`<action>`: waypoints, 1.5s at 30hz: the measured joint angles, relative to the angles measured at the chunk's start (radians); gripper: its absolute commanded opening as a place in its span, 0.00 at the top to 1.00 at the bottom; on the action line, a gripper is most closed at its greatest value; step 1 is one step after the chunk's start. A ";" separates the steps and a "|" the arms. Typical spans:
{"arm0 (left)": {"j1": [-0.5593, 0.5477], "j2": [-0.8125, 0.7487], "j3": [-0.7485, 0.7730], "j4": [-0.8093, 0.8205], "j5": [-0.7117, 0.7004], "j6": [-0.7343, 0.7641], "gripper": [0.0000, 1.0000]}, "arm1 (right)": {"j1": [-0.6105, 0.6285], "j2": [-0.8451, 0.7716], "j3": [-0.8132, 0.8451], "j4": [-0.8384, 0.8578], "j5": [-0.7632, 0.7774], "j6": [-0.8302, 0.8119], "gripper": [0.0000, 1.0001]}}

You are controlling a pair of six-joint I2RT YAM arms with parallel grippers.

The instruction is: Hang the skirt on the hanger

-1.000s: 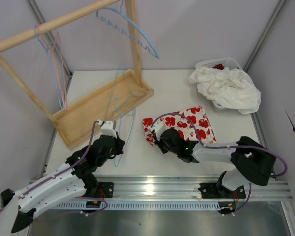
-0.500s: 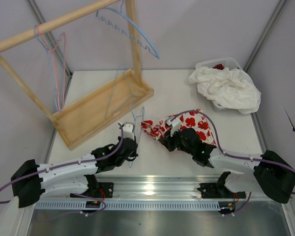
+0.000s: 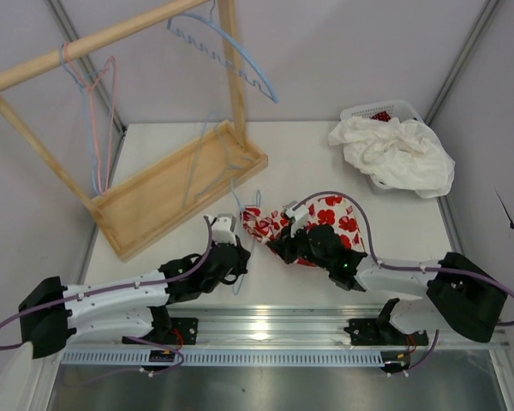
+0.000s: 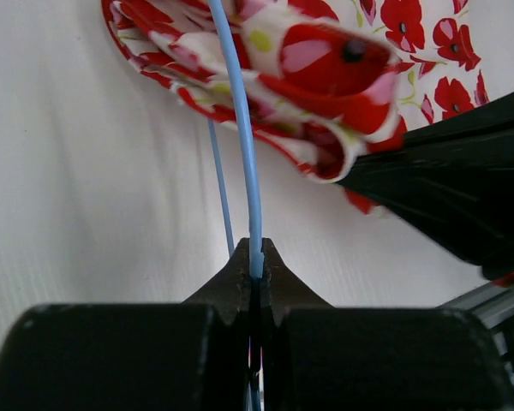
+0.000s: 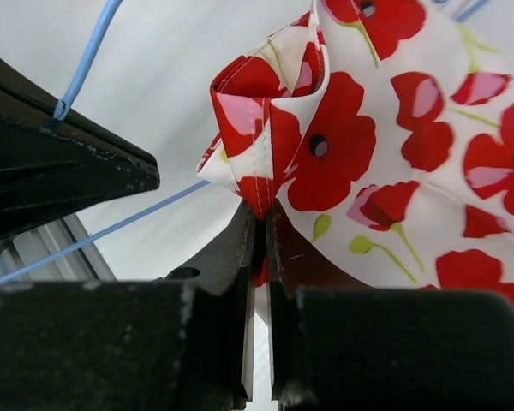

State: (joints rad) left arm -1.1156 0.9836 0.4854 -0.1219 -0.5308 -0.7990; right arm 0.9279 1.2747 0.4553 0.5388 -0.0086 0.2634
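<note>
**Wire meets skirt edge**

On the white tabletop (image 3: 308,163), right of the wooden rack (image 3: 167,193), the poppy-printed white fabric skirt (image 3: 334,214) lies bunched. The thin blue wire hanger (image 4: 241,128) runs straight from the left claw (image 4: 255,261), clamped on it, into the cloth; the right claw (image 5: 259,218) pinches a seam. Whether wire enters the waist is hidden.

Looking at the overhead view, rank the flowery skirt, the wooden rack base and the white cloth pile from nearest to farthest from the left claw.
1. The skirt: right beside the left claw, just to its right.
2. The wooden rack base: farther back, toward the left.
3. The white cloth pile: far back right corner.
</note>
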 measured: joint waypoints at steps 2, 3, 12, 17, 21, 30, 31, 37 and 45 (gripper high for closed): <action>-0.008 0.000 0.000 0.006 0.004 -0.011 1.00 | 0.021 0.063 0.018 0.020 -0.001 0.006 1.00; -0.012 0.001 0.000 0.008 0.006 -0.015 1.00 | 0.030 0.090 0.026 0.028 -0.001 0.008 1.00; -0.023 0.019 -0.001 0.035 0.009 -0.048 1.00 | 0.053 0.260 0.103 0.118 -0.049 0.066 1.00; -0.024 -0.007 -0.019 0.038 0.000 -0.057 1.00 | 0.061 0.327 0.156 0.143 -0.096 0.082 1.00; -0.026 -0.015 -0.020 0.036 -0.008 -0.056 1.00 | 0.066 0.386 0.169 0.178 -0.130 0.111 0.94; -0.028 -0.026 -0.040 0.035 -0.019 -0.035 1.00 | -0.004 0.376 0.199 0.053 -0.164 0.208 0.23; -0.028 -0.032 -0.047 0.049 -0.020 -0.031 1.00 | -0.011 0.354 0.200 0.017 -0.167 0.213 0.21; -0.028 -0.080 -0.092 0.095 -0.033 -0.003 1.00 | -0.036 0.251 0.285 -0.249 -0.145 0.222 0.14; -0.030 -0.003 -0.111 0.137 -0.031 0.048 1.00 | -0.096 0.108 0.389 -0.371 -0.117 0.285 0.14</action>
State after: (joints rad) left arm -1.1454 0.9802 0.3748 0.0151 -0.5617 -0.7506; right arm 0.8322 1.3827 0.8448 0.1677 -0.1253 0.5488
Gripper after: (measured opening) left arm 0.027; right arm 0.862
